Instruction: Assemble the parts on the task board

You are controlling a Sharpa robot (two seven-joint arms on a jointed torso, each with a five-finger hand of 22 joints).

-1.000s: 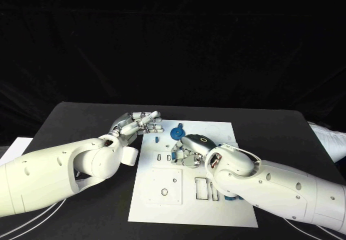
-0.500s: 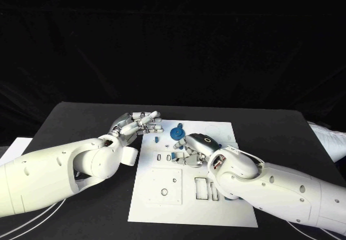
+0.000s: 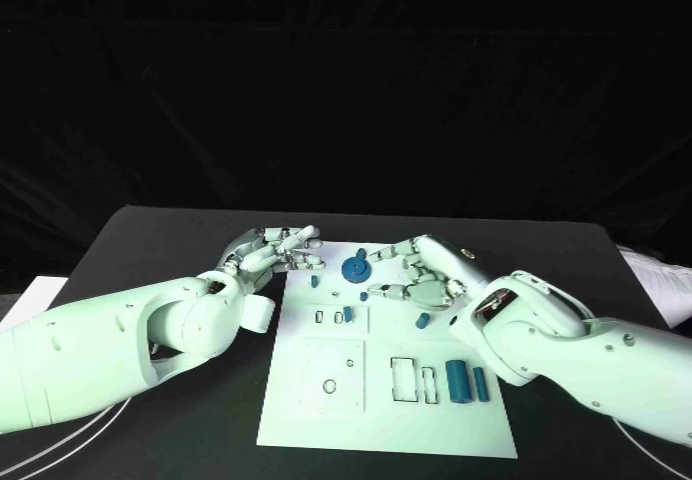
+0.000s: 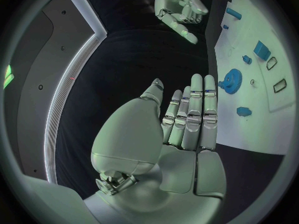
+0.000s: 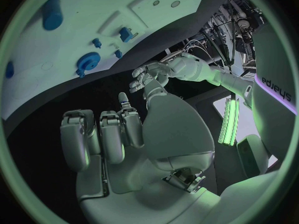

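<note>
**Both hands hovering at the board's far end, nothing gripped**

The left hand (image 3: 283, 250) is hanging at the far left corner of the task board (image 3: 387, 430), its fingers (image 4: 194, 115) lying straight and side by side, holding nothing. The right hand (image 3: 433, 272) is poised over the board's far right part with its fingers curled in; the right wrist view shows nothing in them.

Between the two hands the blue gear (image 3: 353, 268) is sitting on the board, nearer the left fingertips than the right palm. A small blue peg (image 3: 423, 321) is lying just on the near side of the right hand, and two larger blue cylinders (image 3: 464, 381) are lying further back along the right forearm, beside the empty rectangular slots (image 3: 417, 381). Two small blue pieces (image 3: 330, 316) are lying outside the empty sockets toward the left arm.

Judging from this, the risk is crowding: both hands are working close round the gear, so a reach by either could collide with the other or nudge the loose peg. The right forearm is passing well above the table, to the right of the cylinders.
</note>
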